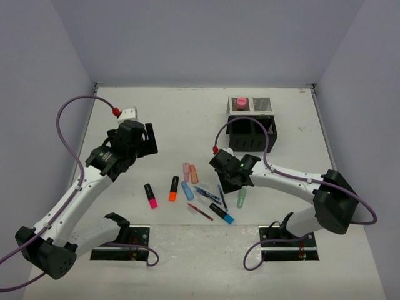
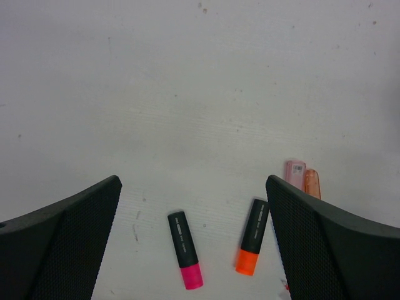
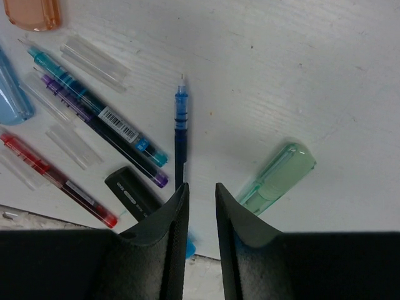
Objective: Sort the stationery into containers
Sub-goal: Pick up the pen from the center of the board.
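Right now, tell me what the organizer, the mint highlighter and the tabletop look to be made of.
Organizer: black mesh, likely metal, matte; a fine pattern of lines shows on its walls.
Mint highlighter: translucent plastic, glossy; an inner part shows through the shell.
Tabletop: probably white-painted wood, matte; faint grain lines and small scuffs.

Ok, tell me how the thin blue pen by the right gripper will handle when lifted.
The blue pen looks thin and round-barrelled, so it would probably roll if nudged sideways. It seems rigid and light, likely lifting without sagging. Its smooth slim body may slip or pivot in the right gripper if pinched off-centre.
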